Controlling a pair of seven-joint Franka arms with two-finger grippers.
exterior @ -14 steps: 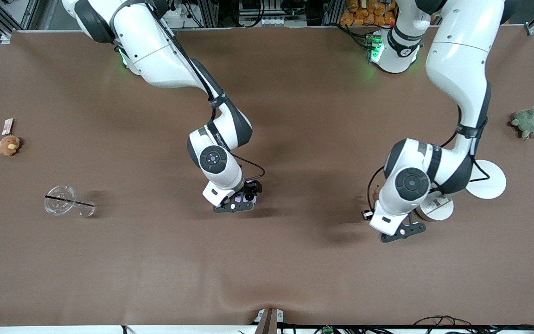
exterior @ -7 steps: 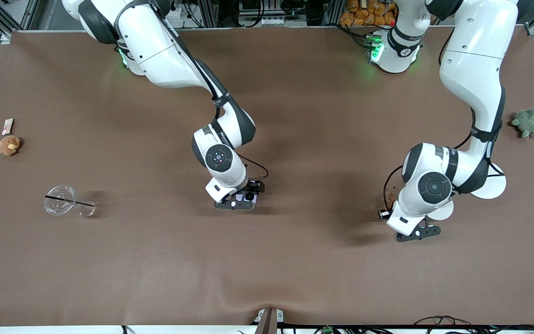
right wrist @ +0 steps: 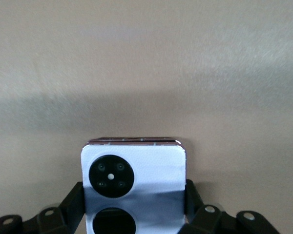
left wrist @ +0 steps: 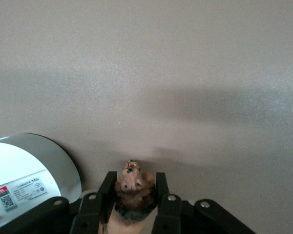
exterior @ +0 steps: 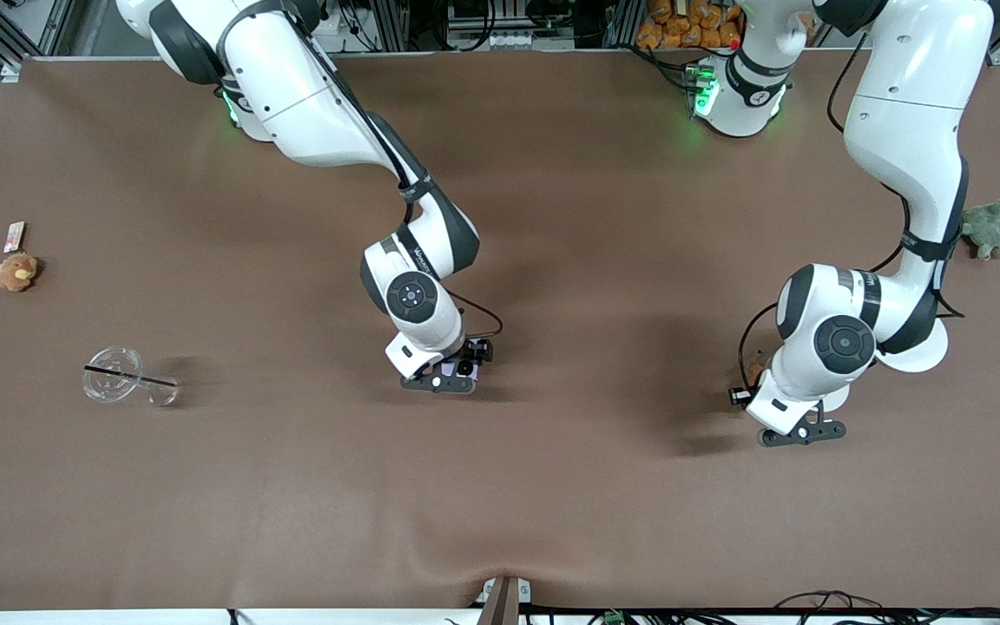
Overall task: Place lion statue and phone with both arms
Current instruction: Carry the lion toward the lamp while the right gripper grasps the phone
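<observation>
Right wrist view shows the right gripper (right wrist: 133,207) clamping the phone (right wrist: 133,187) by its side edges; it looks stiff and smooth, likely slippery. The left gripper (left wrist: 134,197) pinches the lion statue (left wrist: 134,187), probably light and hard.

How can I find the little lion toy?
Find the white arm at the table's left-arm end, beside the round white lamp. In its left pincer sits the lion statue. It is tiny, orange-brown and furry, unlike the green plush toy on the table.
</observation>
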